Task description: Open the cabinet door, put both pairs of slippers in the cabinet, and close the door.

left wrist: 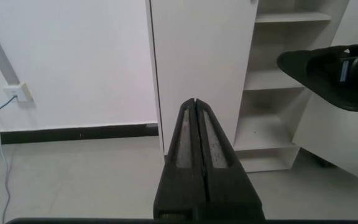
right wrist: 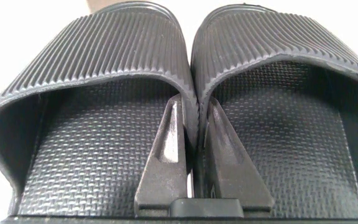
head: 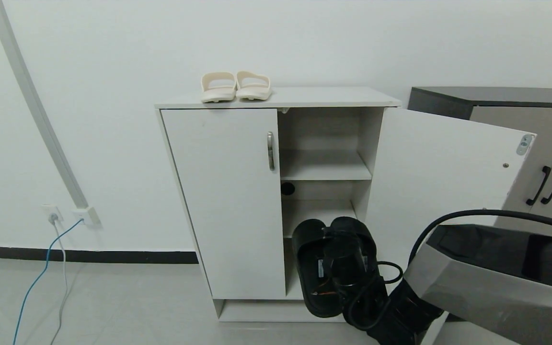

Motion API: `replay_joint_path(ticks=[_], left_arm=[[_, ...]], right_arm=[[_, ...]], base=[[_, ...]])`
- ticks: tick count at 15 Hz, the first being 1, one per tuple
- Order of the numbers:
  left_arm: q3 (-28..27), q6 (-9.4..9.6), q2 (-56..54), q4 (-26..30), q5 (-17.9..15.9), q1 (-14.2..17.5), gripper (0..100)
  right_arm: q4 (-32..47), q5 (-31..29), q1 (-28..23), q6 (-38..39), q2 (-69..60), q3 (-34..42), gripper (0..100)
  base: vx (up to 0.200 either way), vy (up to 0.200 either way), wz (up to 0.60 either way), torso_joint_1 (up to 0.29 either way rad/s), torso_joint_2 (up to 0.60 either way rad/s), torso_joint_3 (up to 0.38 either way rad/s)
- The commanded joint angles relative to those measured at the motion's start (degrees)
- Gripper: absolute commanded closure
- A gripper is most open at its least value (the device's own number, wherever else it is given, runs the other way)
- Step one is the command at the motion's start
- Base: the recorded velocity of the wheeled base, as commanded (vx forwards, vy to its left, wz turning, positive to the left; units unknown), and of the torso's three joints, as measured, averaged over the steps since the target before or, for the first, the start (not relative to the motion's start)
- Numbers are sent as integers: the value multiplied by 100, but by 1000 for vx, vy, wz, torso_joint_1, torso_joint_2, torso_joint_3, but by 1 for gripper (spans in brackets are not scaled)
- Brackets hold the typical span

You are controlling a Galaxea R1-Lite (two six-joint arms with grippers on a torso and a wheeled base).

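– White nearly everywhere, seen from the head: white wall, a white cabinet [head: 276,98] against it, and a pale grey floor [head: 113,297] edged by a black skirting strip [head: 89,257]. A grey cabinet [head: 520,112] stands just to the right. Two wall sockets [head: 53,213] sit low on the left, with a blue cable [head: 36,282] trailing to the floor.

– How many doors, how many slippers?

– Two doors. The left door [head: 228,201] is shut and the right door [head: 439,177] stands wide open, with two shelves showing inside. There are two pairs of slippers. The cream slippers [head: 235,87] lie side by side on the cabinet's top, towards the left. The black slippers [head: 326,268] hang in the air, low and near, in front of the open half.

– And from the left wrist?

– The left gripper [left wrist: 194,102] has its fingers pressed flat together with nothing between them. It is above the floor, near side of the shut door. The black pair [left wrist: 328,71] shows to the right, outside the cabinet, in front of the shelves.

– The right wrist?

– The right gripper [right wrist: 194,107] is almost closed. One finger sits inside each black slipper, and together they pinch the two inner strap edges between them.
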Motion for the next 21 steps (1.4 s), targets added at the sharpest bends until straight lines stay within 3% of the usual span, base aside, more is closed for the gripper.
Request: replay_joint_path(ticks=[1,21], left_arm=[[1,-1,14,0,-9,4,100],[1,-1,14,0,-9,4,100]], right_arm=[[0,43,-28,-1,330,-245,100],[-9,79,-98,17,699,-500,100]], base=[[0,0,0,0,0,0],[0,0,0,1,0,-25]])
